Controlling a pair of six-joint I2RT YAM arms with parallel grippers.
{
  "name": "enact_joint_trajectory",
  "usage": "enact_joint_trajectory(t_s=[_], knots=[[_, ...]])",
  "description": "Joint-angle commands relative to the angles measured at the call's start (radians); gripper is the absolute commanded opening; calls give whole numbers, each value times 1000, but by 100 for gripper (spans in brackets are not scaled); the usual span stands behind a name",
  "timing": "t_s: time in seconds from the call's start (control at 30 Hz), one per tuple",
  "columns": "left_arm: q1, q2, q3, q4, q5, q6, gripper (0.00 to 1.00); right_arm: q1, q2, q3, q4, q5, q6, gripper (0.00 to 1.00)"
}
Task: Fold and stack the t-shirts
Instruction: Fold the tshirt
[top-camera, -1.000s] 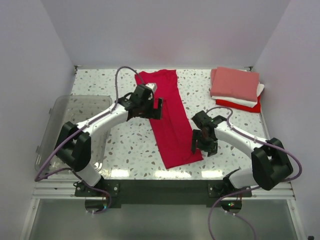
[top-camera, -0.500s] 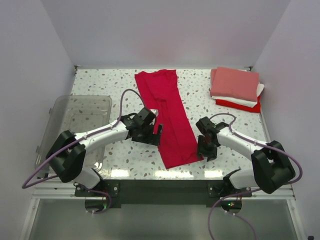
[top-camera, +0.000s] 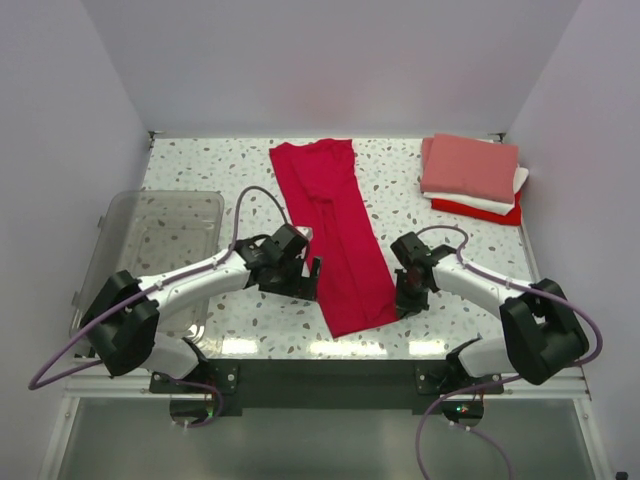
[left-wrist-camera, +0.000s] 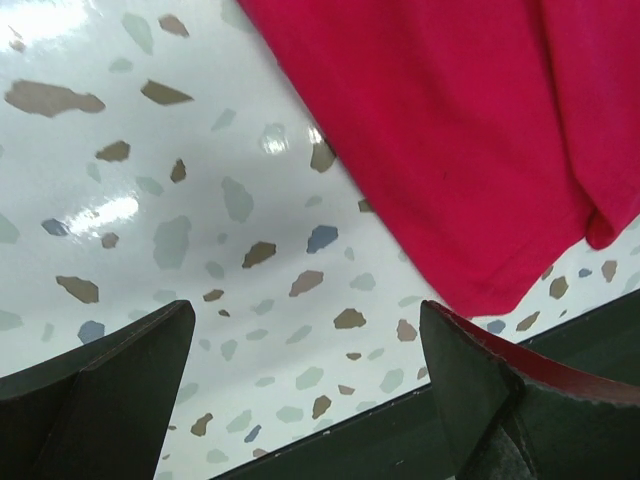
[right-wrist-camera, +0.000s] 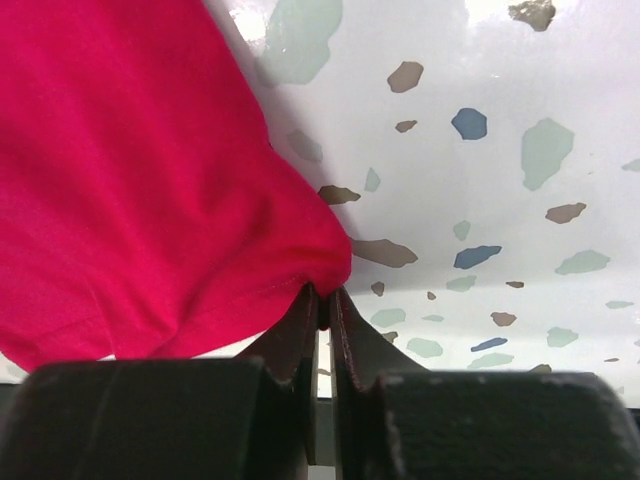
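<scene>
A crimson-red t-shirt (top-camera: 335, 230) lies as a long strip down the middle of the speckled table, its near end by the front edge. My right gripper (top-camera: 404, 300) is shut on the shirt's near right corner (right-wrist-camera: 325, 265), the cloth pinched between the jaws. My left gripper (top-camera: 309, 280) is open just left of the shirt's near left edge (left-wrist-camera: 470, 160), low over bare table, nothing between its fingers (left-wrist-camera: 120, 370). Folded t-shirts are stacked at the back right: salmon-pink (top-camera: 470, 165) on top, white (top-camera: 500, 200) below it, red (top-camera: 480, 211) at the bottom.
A clear plastic bin (top-camera: 150, 250) stands at the left edge of the table, beside my left arm. The table's dark front edge (left-wrist-camera: 400, 440) runs just below both grippers. White walls enclose the table on three sides.
My right gripper has shut on the shirt's near right corner. My left gripper has come from the shirt's upper part down to its near left edge, staying open.
</scene>
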Motion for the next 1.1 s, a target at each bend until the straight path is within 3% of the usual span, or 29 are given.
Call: enact_joint_trajectory(t_s=[0.0, 0.13, 0.3, 0.63, 1.07], knots=[[-53, -36, -18, -21, -22, -9, 100, 1, 5, -34, 21, -28, -13, 3], [-96, -37, -39, -22, -22, -49, 100, 34, -15, -36, -14, -65, 16, 0], [-139, -53, -71, -28, -16, -129, 100, 160, -14, -4, -51, -31, 72, 0], [-156, -45, -102, -4, 21, -202, 98, 191, -50, -23, -43, -71, 116, 0], [-309, 58, -108, -13, -43, -327, 98, 194, -77, -57, -19, -74, 121, 0]])
